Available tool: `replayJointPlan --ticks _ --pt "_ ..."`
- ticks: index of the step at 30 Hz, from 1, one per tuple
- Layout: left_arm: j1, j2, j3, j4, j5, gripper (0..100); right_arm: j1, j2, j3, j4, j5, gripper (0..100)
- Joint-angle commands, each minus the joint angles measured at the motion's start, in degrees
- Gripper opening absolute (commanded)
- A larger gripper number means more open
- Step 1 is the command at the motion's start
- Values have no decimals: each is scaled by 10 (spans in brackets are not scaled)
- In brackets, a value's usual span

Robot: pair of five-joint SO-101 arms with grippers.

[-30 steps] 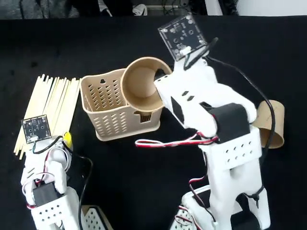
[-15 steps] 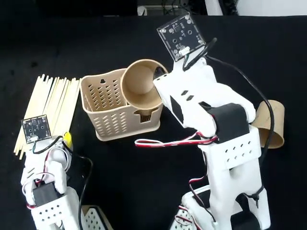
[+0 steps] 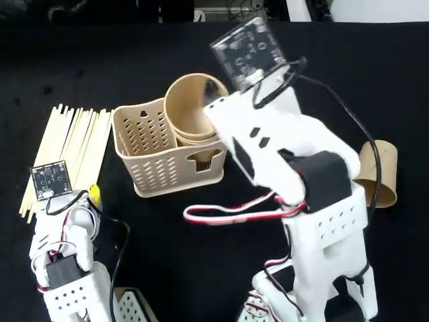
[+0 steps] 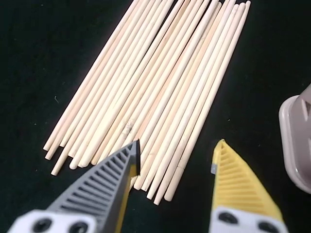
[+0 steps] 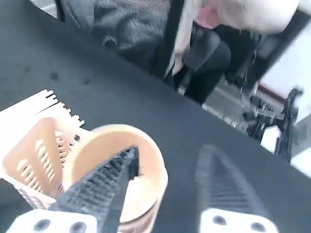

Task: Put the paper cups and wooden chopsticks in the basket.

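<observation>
a paper cup (image 3: 191, 107) is seen standing mouth-up in the right end of the basket (image 3: 151, 164), its rim above the basket's rim. the right gripper (image 5: 171, 150) is held over that cup with its jaws spread wide. the dark finger is lined up over the cup's mouth, the other finger is out past its wall, and nothing is pinched. a second paper cup (image 3: 379, 176) is laid on its side on the black table (image 3: 167, 255) at the right, well apart from the basket and partly hidden by the right arm. the wooden chopsticks (image 3: 70, 151) are spread in a flat bundle just left of the basket. the left gripper (image 4: 178, 142) is held over their near ends, jaws parted, nothing grasped.
</observation>
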Motion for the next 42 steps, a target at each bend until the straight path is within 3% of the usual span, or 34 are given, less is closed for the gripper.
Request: replayJointPlan --ticks 1,6,11,16,27,32,42 --pt "6 -4 10 2 -8 249 -18 -11 -3 -63 -29 40" --pt "6 -4 10 2 -8 249 -8 -15 80 -110 -34 55" --pt "6 -4 10 2 -8 249 50 -12 97 -84 -34 57" --pt "5 -4 10 2 -8 249 55 -13 181 -80 -10 57" --pt "4 -4 10 2 -8 249 55 -15 355 -208 -7 57" --pt "4 -4 10 2 -8 249 54 -16 265 -173 -10 57" --pt "5 -4 10 2 -8 249 40 -15 -17 66 14 60"
